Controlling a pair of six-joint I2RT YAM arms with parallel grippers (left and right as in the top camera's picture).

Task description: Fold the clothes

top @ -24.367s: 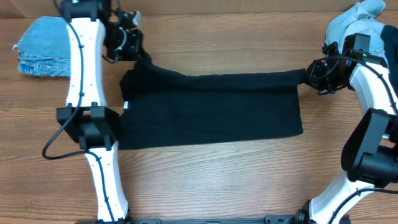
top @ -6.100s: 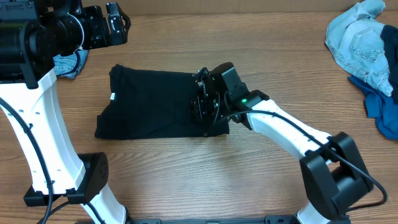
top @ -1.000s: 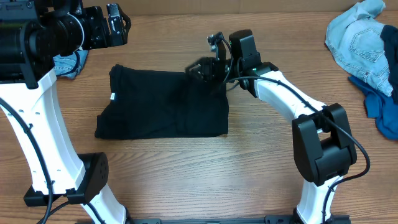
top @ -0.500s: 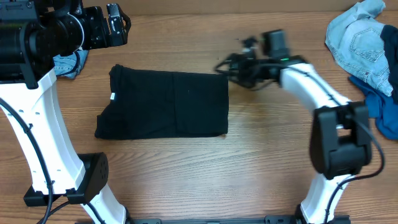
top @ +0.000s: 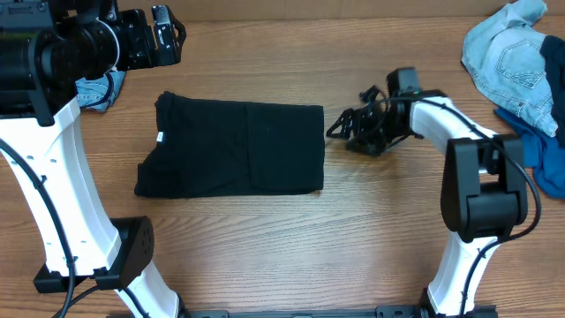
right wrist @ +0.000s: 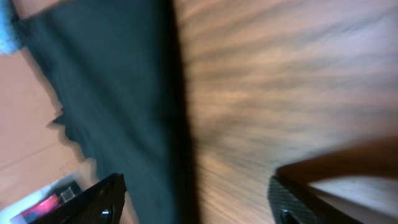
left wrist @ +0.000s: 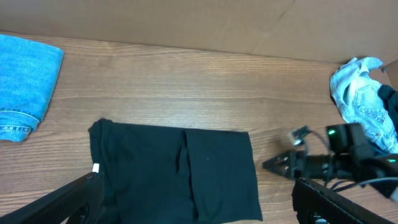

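A black T-shirt (top: 229, 146) lies folded into a flat rectangle left of the table's middle, its white tag (top: 161, 136) at the left edge. My right gripper (top: 340, 129) hovers low just off the shirt's right edge, open and empty. In the blurred right wrist view, its fingers (right wrist: 93, 205) frame the shirt's edge (right wrist: 112, 93) and bare wood. High at the back left, my left gripper (top: 164, 35) is open with nothing in it. The left wrist view looks down on the shirt (left wrist: 174, 171) between its wide-spread fingers (left wrist: 68, 202).
A crumpled light-blue denim heap (top: 512, 57) and a royal-blue garment (top: 538, 155) lie at the right edge. Folded denim (left wrist: 25, 81) sits at the back left, mostly behind my left arm in the overhead view. A cardboard wall (left wrist: 186, 22) borders the table's far side.
My right gripper has let go of the shirt's upper right corner and swung right, off the fabric. The shirt now lies flat. The left arm has moved up.
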